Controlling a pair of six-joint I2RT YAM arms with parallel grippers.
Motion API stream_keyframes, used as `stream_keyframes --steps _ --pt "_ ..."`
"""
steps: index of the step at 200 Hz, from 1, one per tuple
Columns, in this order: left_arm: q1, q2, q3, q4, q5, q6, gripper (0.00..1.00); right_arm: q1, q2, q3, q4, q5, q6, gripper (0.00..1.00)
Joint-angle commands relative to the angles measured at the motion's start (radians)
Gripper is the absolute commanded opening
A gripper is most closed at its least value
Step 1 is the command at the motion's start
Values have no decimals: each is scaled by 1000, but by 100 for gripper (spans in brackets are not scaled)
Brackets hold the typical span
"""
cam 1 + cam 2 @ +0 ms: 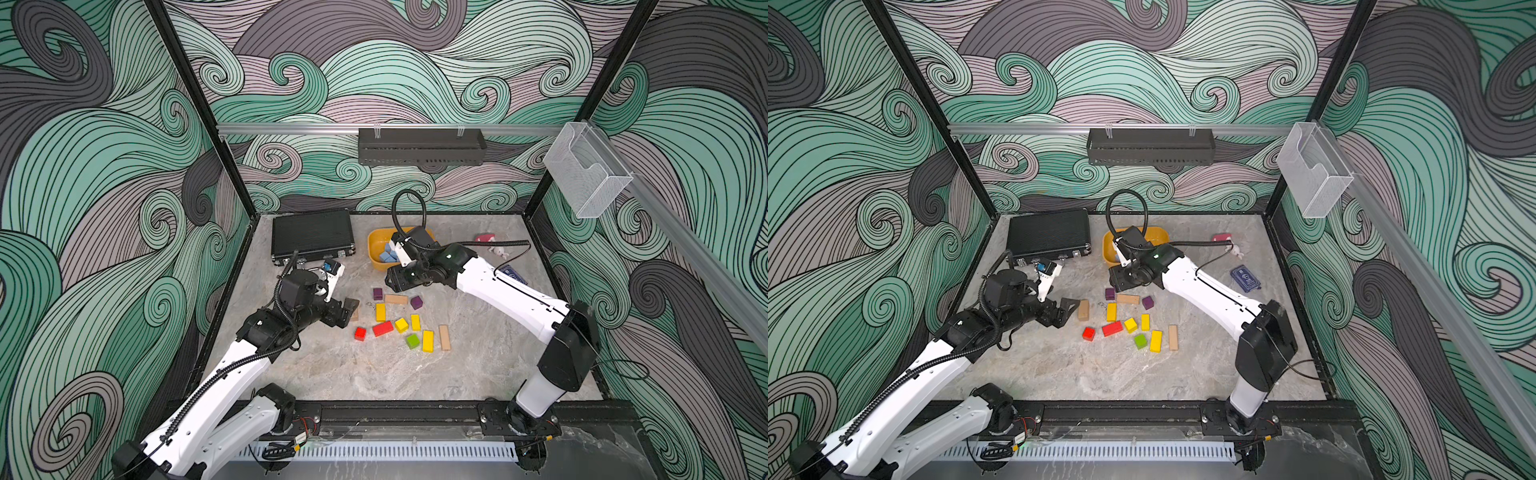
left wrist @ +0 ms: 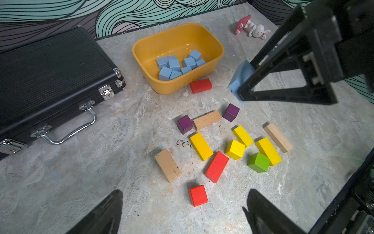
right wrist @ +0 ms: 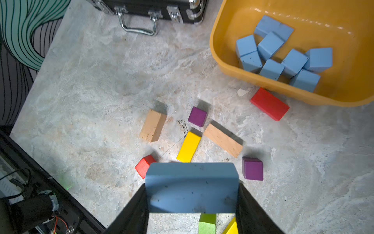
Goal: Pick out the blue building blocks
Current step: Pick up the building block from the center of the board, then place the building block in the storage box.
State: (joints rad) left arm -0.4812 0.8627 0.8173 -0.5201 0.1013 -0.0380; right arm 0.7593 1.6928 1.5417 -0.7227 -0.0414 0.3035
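We hold a blue bar [image 3: 191,182] in the right claw [image 3: 192,195] — long axis jaw to jaw. Our left claw [image 2: 185,194] gapes.

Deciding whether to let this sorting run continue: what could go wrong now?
The blue bar, held crosswise in the right gripper, may clip the rim of the yellow bin. Dropped onto the heaped blue cubes, it could land tilted or bounce out. The red block beside the bin might get knocked.
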Motion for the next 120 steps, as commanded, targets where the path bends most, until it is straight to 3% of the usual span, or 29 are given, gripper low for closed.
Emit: stream_keyframes --steps 1,120 --pt "-4 27 53 43 -18 28 95 -34 -3 47 -39 10 -21 0" --pt "8 269 144 191 27 75 95 -204 248 314 -94 15 -92 0"
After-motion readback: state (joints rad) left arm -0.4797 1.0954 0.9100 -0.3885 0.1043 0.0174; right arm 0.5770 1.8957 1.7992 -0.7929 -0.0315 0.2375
